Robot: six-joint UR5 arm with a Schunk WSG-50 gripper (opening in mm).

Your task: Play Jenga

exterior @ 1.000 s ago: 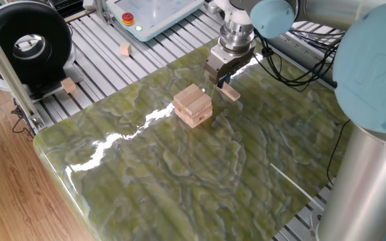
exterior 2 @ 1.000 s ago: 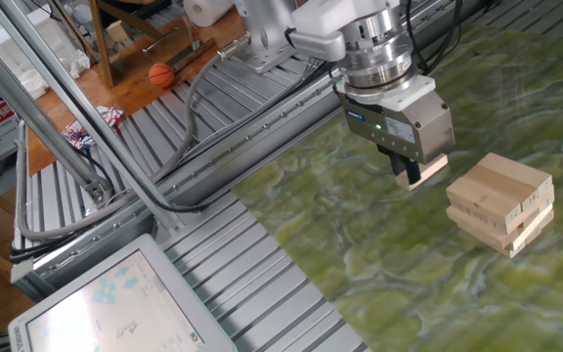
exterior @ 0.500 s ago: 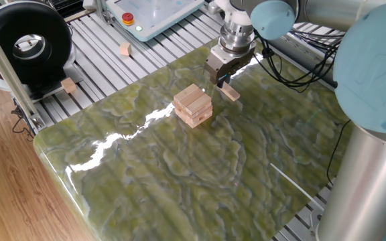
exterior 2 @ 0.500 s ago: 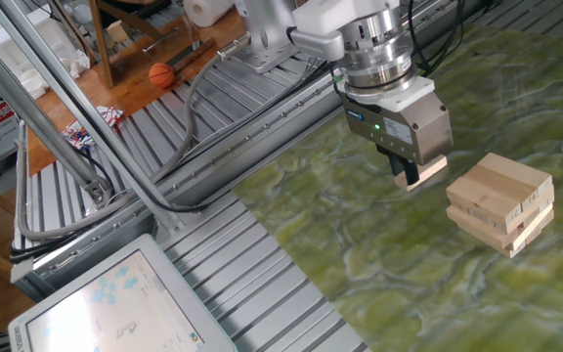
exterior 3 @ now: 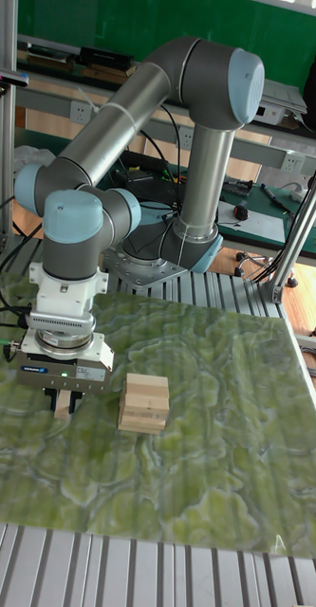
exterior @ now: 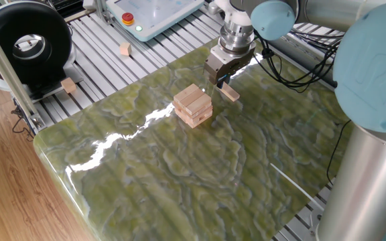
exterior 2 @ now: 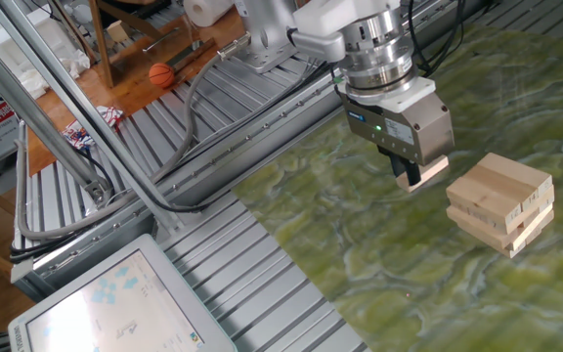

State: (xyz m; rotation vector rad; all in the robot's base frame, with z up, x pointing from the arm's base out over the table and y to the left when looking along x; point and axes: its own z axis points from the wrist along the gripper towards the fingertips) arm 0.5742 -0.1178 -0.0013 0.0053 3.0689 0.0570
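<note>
My jaws are closed on a single pale wooden oblong block (exterior 2: 426,171), its ends sticking out past my black fingers (exterior 2: 406,174). My gripper (exterior 2: 413,177) hangs low over the green marbled bench (exterior: 179,174), pointing straight down, with the block level and at or just above the surface; I cannot tell whether it touches. In the tall fixed view the block (exterior 3: 62,406) shows below my grey gripper body (exterior 3: 66,372).

Just beside me, apart from the held block, stands the small tower of pale wooden oblong blocks (exterior 2: 501,203), stacked in crossed layers. Its lower layers sit a little askew, with block ends jutting out. In one fixed view the tower (exterior: 193,105) stands near the middle of the bench, and my gripper (exterior: 224,85) is on its far side.

Beyond the bench edge, on the ribbed aluminium frame (exterior: 99,53), lie two small loose wooden cubes (exterior: 124,49) (exterior: 68,85). A white control pendant with a red button (exterior: 153,13) rests further back, and a black round fan housing (exterior: 25,43) stands at the corner.
</note>
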